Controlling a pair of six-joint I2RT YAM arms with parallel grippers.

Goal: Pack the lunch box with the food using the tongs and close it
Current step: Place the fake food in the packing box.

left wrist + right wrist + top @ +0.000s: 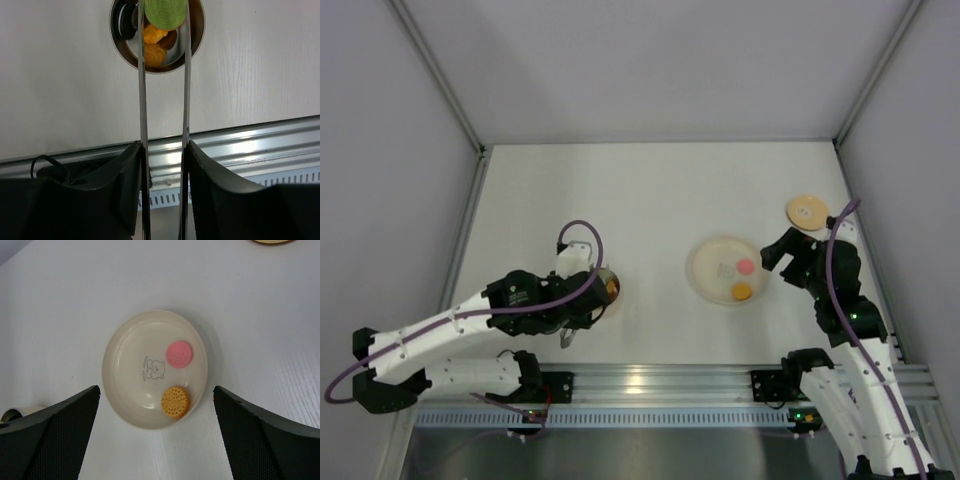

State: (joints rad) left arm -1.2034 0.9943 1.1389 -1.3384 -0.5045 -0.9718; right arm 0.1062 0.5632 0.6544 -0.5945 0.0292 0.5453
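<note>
The lunch box [116, 42], a small steel pot, stands open under my left wrist; in the top view the arm half hides the lunch box [611, 288]. My left gripper [164, 147] is shut on the tongs [143, 90]. Their tips pinch a green round piece [165, 12] over the pot, which holds orange [152, 52] and black [122, 22] food. The wooden lid [808, 211] lies at the far right. My right gripper [156, 405] hangs open beside the plate [120, 390], which holds a pink piece [179, 354] and an orange biscuit [175, 401].
A ribbed aluminium rail [670, 380] runs along the near table edge, on the near side of the left gripper. Grey enclosure walls stand at the left [380, 180], back and right. The pale plate [700, 262] sits right of centre, with the right gripper [782, 255] at its right edge.
</note>
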